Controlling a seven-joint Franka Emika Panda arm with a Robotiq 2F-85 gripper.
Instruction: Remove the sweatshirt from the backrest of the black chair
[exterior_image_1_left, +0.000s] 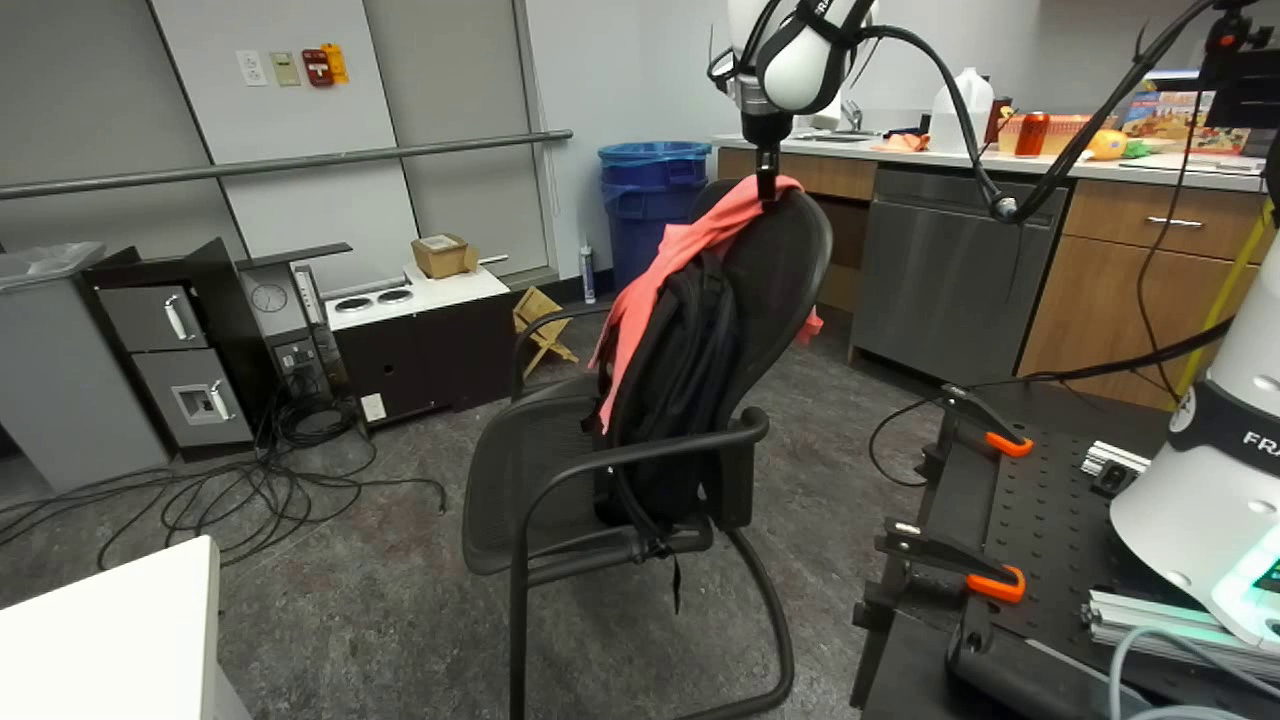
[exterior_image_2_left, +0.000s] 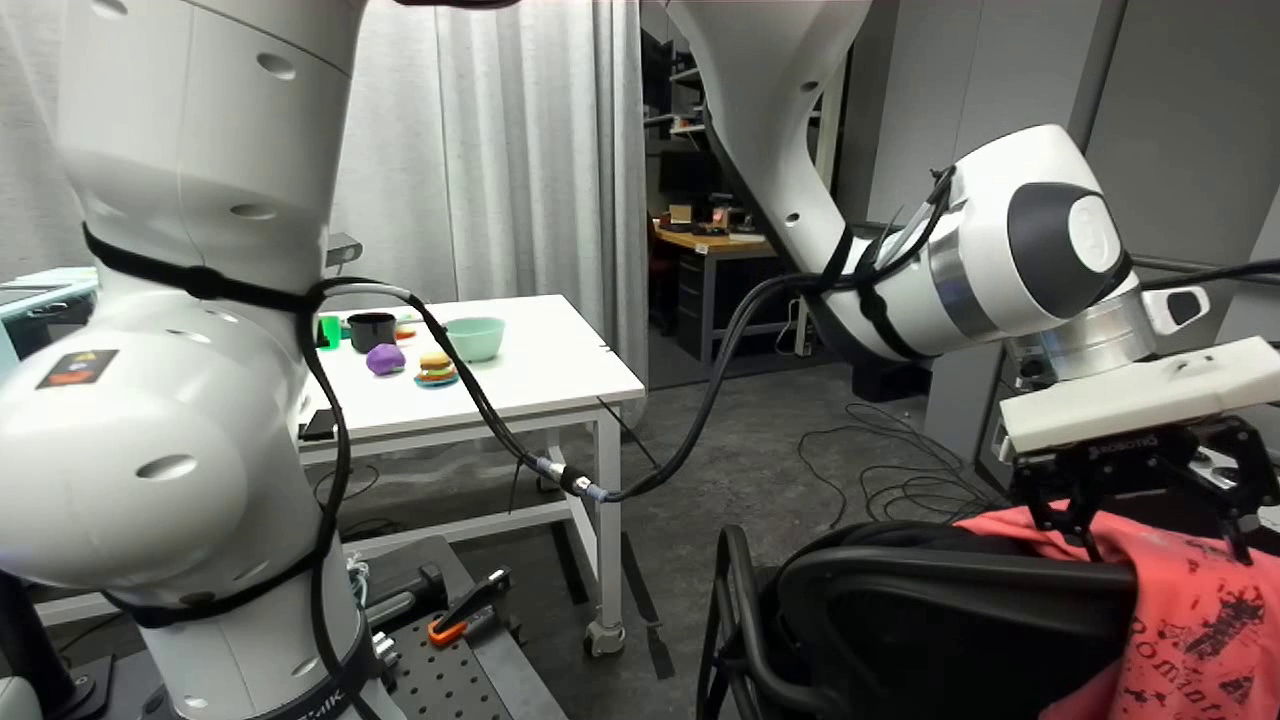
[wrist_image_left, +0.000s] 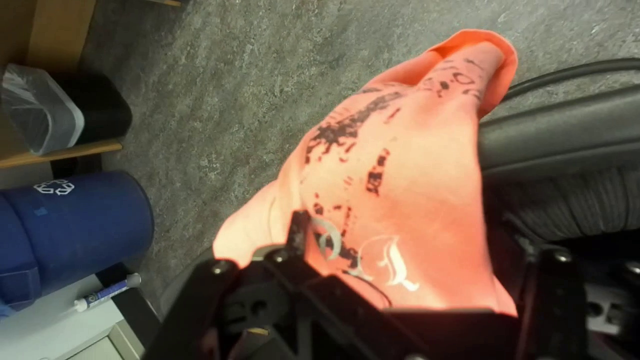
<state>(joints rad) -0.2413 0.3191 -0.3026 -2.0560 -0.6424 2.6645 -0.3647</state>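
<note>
The arm (exterior_image_2_left: 770, 120) fills much of an exterior view: base upright near the edge, forearm slanting down and across, wrist bent so its end points downward. Below that end stands the chair (exterior_image_1_left: 500, 500), all black, with its tall backrest (exterior_image_1_left: 785, 280) rounding off at the top. And there's the sweatshirt (wrist_image_left: 425, 200), draped over the top of the backrest: one length runs down the seat side, the rest hangs behind, dark print and pale letters plain in the wrist view. A black bag (exterior_image_1_left: 690, 380) sits on the seat side too, alongside the sweatshirt. Now the gripper (exterior_image_2_left: 1166, 552), pointing down at the backrest's top edge, fingers (exterior_image_1_left: 767, 180) spread wide, sweatshirt showing between them. Are the tips touching it? Can't tell from here.
</note>
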